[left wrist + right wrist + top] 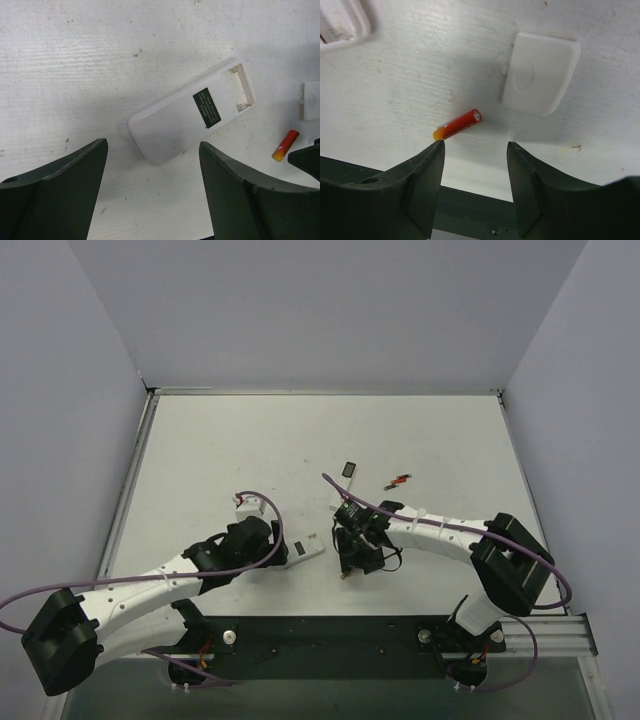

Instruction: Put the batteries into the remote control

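Remote control (pixel 340 25) mostly cropped, right wrist view, battery (pixel 457 125) whole

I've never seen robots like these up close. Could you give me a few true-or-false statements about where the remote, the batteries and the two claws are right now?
1. The remote control lies with its battery compartment uncovered and empty. True.
2. The left gripper is holding the remote control. False: it is open, and the remote control lies on the table beyond its fingers.
3. A red battery lies on the table near the loose white cover. True.
4. The right gripper is clamped on that battery. False: it is open, and the battery lies on the table just past one fingertip.
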Robot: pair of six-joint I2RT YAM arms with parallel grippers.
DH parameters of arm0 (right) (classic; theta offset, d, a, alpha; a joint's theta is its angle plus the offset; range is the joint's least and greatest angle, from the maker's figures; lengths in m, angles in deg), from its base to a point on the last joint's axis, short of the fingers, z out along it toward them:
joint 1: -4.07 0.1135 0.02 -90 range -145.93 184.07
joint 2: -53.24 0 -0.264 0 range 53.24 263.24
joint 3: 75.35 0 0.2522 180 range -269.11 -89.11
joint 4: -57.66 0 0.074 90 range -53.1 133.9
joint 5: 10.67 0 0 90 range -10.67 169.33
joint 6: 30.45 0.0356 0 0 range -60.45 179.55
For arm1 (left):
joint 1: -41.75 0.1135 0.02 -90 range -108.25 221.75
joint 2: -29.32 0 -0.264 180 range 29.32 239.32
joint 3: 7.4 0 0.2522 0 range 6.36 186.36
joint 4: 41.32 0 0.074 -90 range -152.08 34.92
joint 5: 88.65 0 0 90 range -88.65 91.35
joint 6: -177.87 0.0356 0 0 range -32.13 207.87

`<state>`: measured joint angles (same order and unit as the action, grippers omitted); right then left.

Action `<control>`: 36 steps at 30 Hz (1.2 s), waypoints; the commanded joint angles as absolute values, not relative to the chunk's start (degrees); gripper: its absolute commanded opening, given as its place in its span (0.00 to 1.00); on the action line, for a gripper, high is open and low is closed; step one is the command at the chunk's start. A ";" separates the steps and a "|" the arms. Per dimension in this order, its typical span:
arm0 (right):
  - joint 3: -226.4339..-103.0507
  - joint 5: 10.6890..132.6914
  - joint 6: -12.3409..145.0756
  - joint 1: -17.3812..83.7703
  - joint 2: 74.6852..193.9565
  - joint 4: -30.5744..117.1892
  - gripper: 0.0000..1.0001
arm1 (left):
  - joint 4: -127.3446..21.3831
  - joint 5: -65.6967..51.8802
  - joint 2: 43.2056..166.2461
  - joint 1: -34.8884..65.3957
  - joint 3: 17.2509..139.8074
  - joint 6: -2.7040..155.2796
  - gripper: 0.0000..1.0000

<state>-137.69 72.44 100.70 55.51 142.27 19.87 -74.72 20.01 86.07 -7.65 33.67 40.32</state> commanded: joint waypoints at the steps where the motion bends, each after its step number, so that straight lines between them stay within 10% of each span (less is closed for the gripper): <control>1: -140.70 71.86 102.18 55.66 144.11 18.68 0.47 | -68.80 20.08 85.48 -7.91 32.73 48.39 0.84; 36: -147.11 80.13 108.68 55.48 146.31 25.44 0.40 | -60.53 12.43 95.41 -7.91 34.49 60.53 0.85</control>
